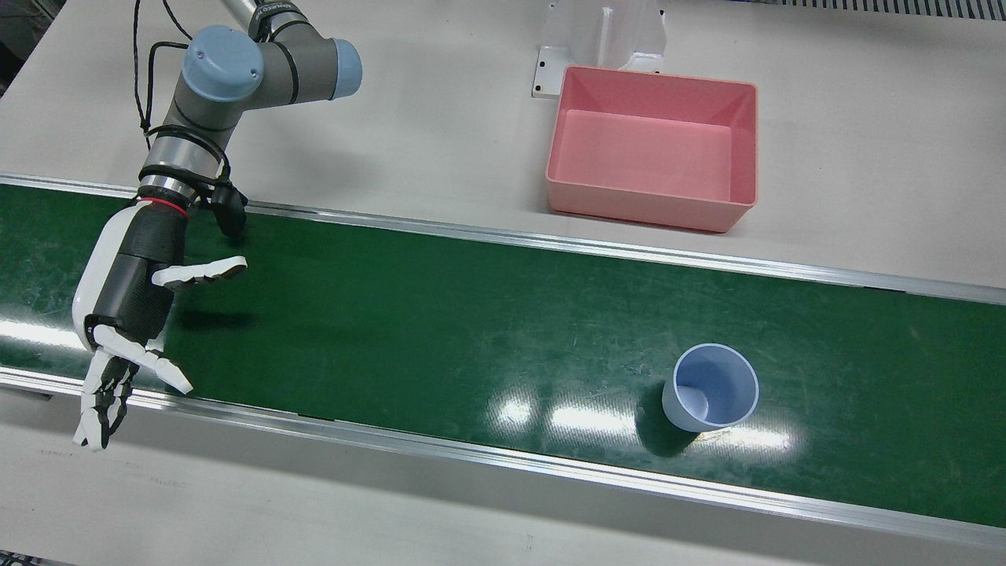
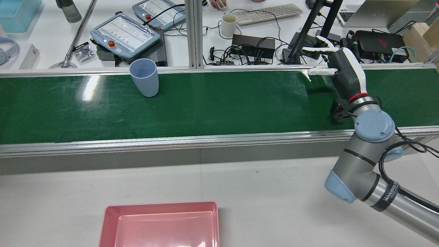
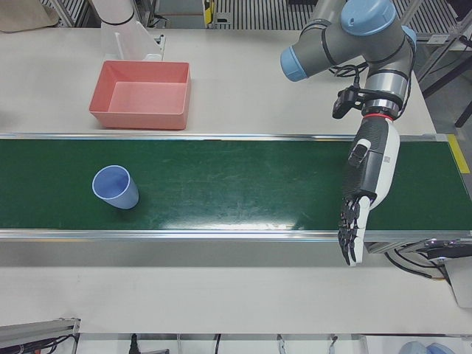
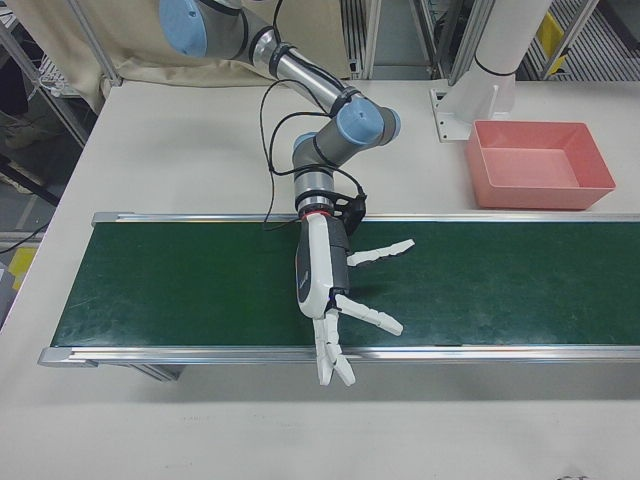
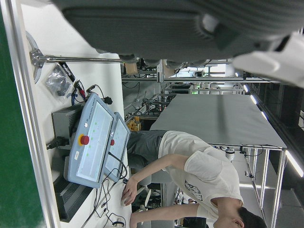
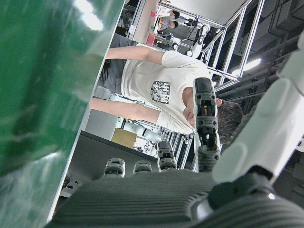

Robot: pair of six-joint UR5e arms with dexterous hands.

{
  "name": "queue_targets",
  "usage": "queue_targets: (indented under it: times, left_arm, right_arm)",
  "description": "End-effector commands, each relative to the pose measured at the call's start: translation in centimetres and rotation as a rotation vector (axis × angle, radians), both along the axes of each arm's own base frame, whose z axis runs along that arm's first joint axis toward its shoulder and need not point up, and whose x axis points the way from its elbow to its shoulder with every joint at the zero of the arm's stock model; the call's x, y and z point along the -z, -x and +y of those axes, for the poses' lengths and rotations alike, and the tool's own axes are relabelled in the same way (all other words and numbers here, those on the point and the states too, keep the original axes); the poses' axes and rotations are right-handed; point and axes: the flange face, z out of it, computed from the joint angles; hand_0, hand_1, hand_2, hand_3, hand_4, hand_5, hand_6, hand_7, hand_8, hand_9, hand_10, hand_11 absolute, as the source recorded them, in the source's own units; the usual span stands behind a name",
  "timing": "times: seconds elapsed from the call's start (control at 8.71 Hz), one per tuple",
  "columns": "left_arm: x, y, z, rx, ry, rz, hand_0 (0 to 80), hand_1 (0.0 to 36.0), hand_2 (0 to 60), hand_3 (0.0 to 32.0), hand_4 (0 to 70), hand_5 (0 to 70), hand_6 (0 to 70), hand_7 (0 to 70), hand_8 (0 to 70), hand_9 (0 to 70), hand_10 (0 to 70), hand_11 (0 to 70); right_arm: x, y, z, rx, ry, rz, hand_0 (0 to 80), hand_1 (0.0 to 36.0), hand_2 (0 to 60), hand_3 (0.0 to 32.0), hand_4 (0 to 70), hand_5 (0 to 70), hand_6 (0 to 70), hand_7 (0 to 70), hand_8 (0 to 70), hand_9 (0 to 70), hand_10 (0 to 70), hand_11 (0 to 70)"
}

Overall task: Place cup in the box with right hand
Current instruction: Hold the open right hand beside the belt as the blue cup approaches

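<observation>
A light blue cup (image 1: 711,387) stands upright on the green belt (image 1: 440,314), near its operator-side edge; it also shows in the rear view (image 2: 144,78) and the left-front view (image 3: 114,188). The pink box (image 1: 652,211) sits on the grey table on the robot's side of the belt, with nothing in it. My right hand (image 1: 130,291) hovers over the belt's other end, far from the cup, open and holding nothing, fingers spread past the belt's edge. Only the palm of my left hand (image 5: 166,28) shows, in its own view, holding nothing.
A white pedestal (image 1: 601,39) stands right behind the box. Aluminium rails (image 1: 550,244) run along both belt edges. Beyond the belt are teach pendants (image 2: 120,34), cables, a keyboard and a seated person (image 5: 190,171).
</observation>
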Motion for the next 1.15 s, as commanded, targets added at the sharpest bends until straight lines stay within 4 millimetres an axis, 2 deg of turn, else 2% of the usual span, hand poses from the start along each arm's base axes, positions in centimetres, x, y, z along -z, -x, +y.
queue_targets:
  times: [0.0, 0.23, 0.46, 0.8, 1.03]
  left_arm:
    - [-0.01, 0.00, 0.01, 0.000, 0.001, 0.000, 0.0, 0.0, 0.0, 0.0, 0.0, 0.0, 0.0, 0.0, 0.0, 0.0, 0.0, 0.0]
    - [-0.01, 0.00, 0.01, 0.000, 0.001, 0.000, 0.0, 0.0, 0.0, 0.0, 0.0, 0.0, 0.0, 0.0, 0.0, 0.0, 0.0, 0.0]
    - [0.00, -0.01, 0.00, 0.000, 0.000, 0.000, 0.0, 0.0, 0.0, 0.0, 0.0, 0.0, 0.0, 0.0, 0.0, 0.0, 0.0, 0.0]
    - [0.00, 0.01, -0.01, 0.001, -0.001, 0.000, 0.0, 0.0, 0.0, 0.0, 0.0, 0.0, 0.0, 0.0, 0.0, 0.0, 0.0, 0.0]
    - [-0.01, 0.01, 0.01, 0.001, 0.001, 0.000, 0.0, 0.0, 0.0, 0.0, 0.0, 0.0, 0.0, 0.0, 0.0, 0.0, 0.0, 0.0]
  right_arm:
    - [-0.09, -0.06, -0.05, -0.003, 0.001, 0.005, 46.1, 0.0, 0.0, 5.2, 38.9, 0.7, 2.3, 17.7, 0.1, 3.0, 3.1, 4.7]
    - [-0.16, -0.05, -0.06, -0.005, 0.002, 0.029, 46.2, 0.0, 0.0, 5.2, 43.4, 0.3, 2.3, 19.3, 0.0, 2.7, 1.5, 2.2]
    - [0.01, 0.24, -0.24, -0.002, 0.001, 0.032, 46.3, 0.0, 0.0, 6.2, 42.7, 0.4, 2.2, 19.1, 0.0, 2.6, 1.6, 2.5]
    - [0.15, 0.43, -0.55, -0.002, 0.001, 0.050, 46.2, 0.0, 0.0, 5.2, 44.9, 0.3, 2.3, 19.7, 0.0, 2.7, 1.2, 1.8]
    - [0.32, 0.28, -0.38, -0.002, 0.001, 0.050, 46.3, 0.0, 0.0, 6.4, 44.2, 0.2, 2.1, 19.5, 0.0, 2.5, 0.3, 0.5]
